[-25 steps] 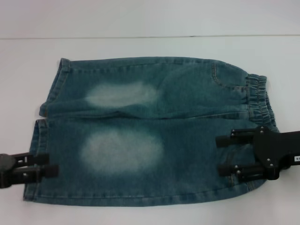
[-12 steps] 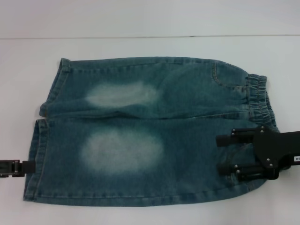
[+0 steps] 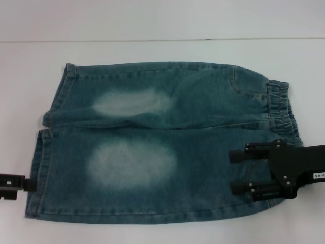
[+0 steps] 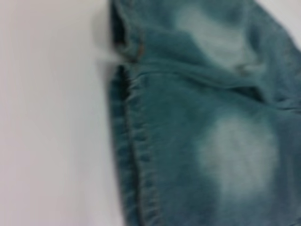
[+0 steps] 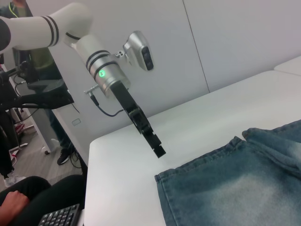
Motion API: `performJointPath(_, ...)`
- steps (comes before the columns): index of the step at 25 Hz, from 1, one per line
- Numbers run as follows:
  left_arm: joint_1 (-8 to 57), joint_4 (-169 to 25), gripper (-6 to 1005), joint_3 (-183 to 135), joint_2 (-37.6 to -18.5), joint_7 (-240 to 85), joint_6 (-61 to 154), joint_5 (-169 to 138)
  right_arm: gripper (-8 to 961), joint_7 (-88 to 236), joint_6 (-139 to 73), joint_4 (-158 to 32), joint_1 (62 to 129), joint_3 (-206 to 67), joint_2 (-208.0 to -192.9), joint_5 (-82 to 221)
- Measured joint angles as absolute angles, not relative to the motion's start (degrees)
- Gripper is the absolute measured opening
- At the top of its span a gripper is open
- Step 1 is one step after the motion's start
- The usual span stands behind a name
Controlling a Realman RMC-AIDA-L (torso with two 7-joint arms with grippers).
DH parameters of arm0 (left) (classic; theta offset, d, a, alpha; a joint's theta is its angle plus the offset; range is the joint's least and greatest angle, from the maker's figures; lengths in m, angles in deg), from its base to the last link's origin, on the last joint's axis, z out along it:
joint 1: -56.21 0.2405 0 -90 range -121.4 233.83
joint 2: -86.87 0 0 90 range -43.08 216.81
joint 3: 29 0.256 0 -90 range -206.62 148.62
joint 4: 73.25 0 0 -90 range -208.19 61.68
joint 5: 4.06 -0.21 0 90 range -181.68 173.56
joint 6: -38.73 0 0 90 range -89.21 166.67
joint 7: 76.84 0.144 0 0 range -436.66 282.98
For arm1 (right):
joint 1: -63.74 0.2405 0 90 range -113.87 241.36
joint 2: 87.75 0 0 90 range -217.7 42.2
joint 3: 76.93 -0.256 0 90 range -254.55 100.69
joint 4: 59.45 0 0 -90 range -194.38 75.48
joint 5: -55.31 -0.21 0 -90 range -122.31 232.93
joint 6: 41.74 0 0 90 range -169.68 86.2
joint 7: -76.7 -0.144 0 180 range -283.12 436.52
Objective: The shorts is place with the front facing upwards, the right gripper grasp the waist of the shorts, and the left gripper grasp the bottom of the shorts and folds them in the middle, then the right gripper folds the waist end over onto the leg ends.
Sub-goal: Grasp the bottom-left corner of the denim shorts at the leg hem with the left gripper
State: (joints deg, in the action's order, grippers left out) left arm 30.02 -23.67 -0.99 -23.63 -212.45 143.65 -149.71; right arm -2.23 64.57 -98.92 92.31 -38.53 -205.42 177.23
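White table (image 3: 152,51), pale wall (image 5: 225,42), keyboard (image 5: 59,217), seated person (image 5: 28,197)

The shorts (image 3: 162,142) are lying flat on the table (image 3: 152,51). The right gripper (image 3: 241,172) is hovering over the waist (image 3: 282,109) end, the leg ends (image 3: 38,173) lying well beyond its jaws, just beside the left gripper (image 3: 28,183).
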Motion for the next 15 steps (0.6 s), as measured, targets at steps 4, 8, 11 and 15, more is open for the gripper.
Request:
performJointPath(4, 29.0, -23.7, 861, -1.0, -24.18, -212.5, 142.8, -152.8, 784, -2.2, 64.6, -98.9, 92.2, -38.8, -205.41, 177.2)
performJointPath(8, 28.4, -23.8, 860, -0.6, -24.91, -212.5, 141.3, -155.4, 782, -2.2, 64.5, -98.9, 92.3, -38.8, -205.46, 177.2)
performJointPath(11, 28.3, -23.8, 860, 0.4, -25.16, -212.6, 140.7, -155.7, 781, -2.2, 64.2, -98.9, 92.3, -38.7, -205.46, 177.2)
performJointPath(15, 28.3, -24.4, 859, 1.2, -25.50, -212.6, 140.6, -155.9, 780, -2.5, 63.7, -98.9, 92.3, -38.5, -205.45, 177.2)
